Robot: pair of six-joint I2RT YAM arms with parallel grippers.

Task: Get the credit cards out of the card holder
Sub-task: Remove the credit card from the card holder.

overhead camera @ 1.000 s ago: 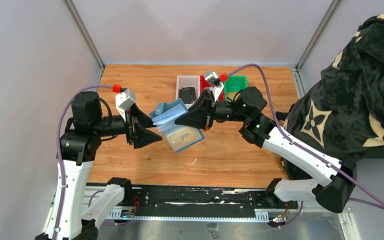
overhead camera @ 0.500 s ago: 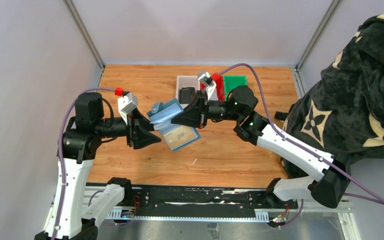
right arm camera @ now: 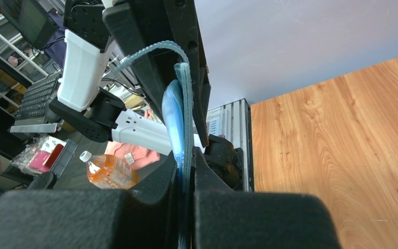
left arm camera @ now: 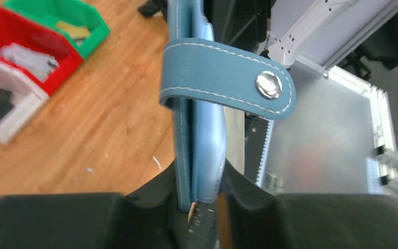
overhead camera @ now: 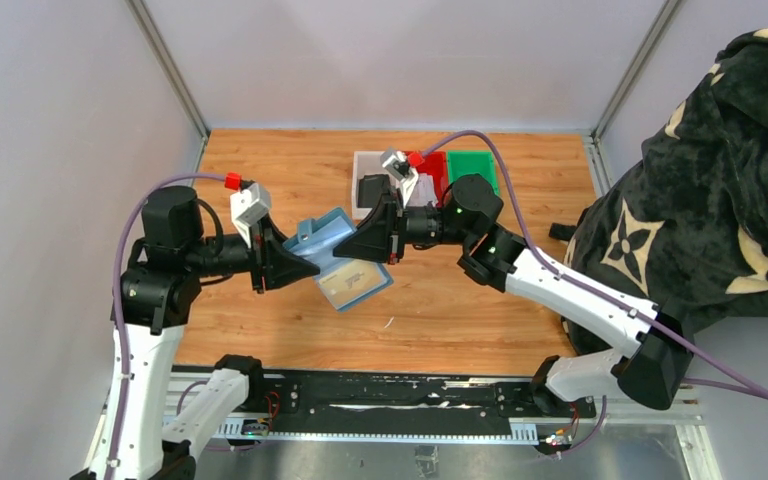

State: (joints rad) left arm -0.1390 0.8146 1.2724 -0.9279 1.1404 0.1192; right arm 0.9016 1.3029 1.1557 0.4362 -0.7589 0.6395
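Hanging open above the table (overhead camera: 440, 300), the card holder (overhead camera: 328, 238) spans the gap between the two arms. The left gripper (overhead camera: 298, 262) bites its left edge, and the right gripper (overhead camera: 378, 242) is closed on the thin upper flap from the opposite side. The credit cards (overhead camera: 352, 279) sit in the lower flap, pale face up, below the line between the two sets of jaws.

That is the relation that matters. The cards' long side runs roughly across the gap, and I judge the right gripper slightly nearer them. Both tools are busy holding, so one would have to let go to pull a card.

Only the overhead view shows the card face. The left wrist view shows the holder edge-on with its snap tab (left arm camera: 228, 85) folded over (the jaws look pressed on both faces, though the contact sits in the dark bottom of the frame). The right wrist view shows just a thin blue flap pinched tight.
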